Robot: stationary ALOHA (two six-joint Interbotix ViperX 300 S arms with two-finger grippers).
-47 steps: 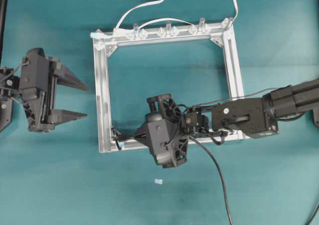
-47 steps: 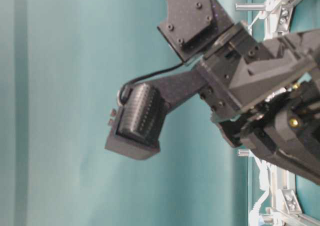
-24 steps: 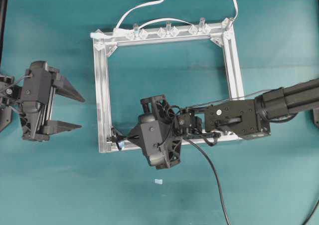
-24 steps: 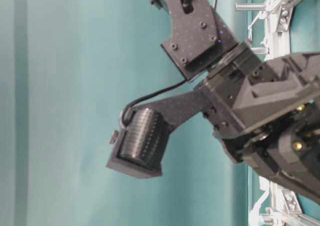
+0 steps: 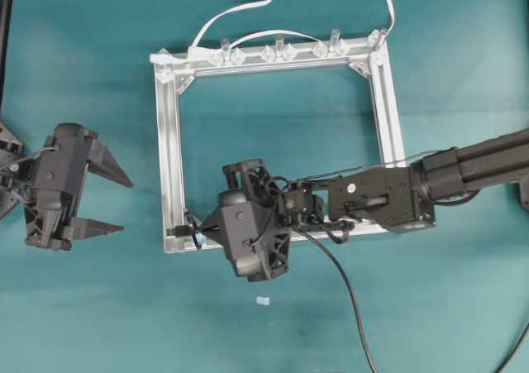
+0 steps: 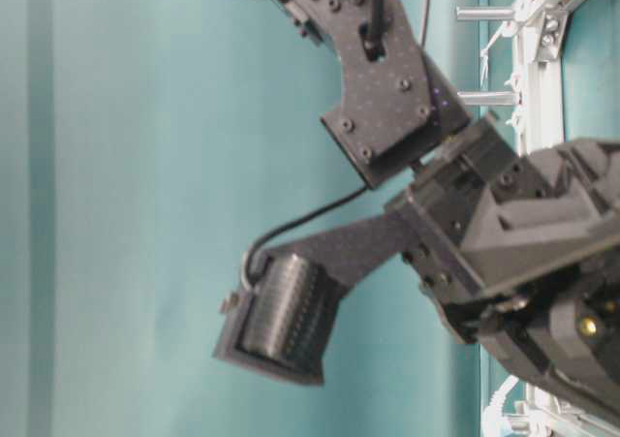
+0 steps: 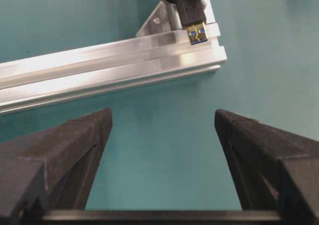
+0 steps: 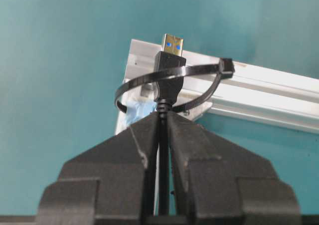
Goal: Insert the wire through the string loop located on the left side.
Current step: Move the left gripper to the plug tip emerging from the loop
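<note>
Black and thin, the wire [image 8: 163, 150] runs up between the tight-pinched jaws of the right gripper [image 8: 162, 122], held just behind its USB plug [image 8: 169, 68]. In the right wrist view the plug has already passed through the string loop [image 8: 172, 83], a dark zip-tie-like band at the lower left corner of the aluminium frame [image 5: 172, 174], with its gold tip poking beyond over the rail. Threading looks well under way. Next, I judge, the plug must be taken from the far side and drawn on. Left gripper [image 7: 162, 135] waits at the lower left of the overhead view, jaws spread wide and empty, facing the plug tip across bare teal counter [image 5: 99, 307], near but apart.
</note>
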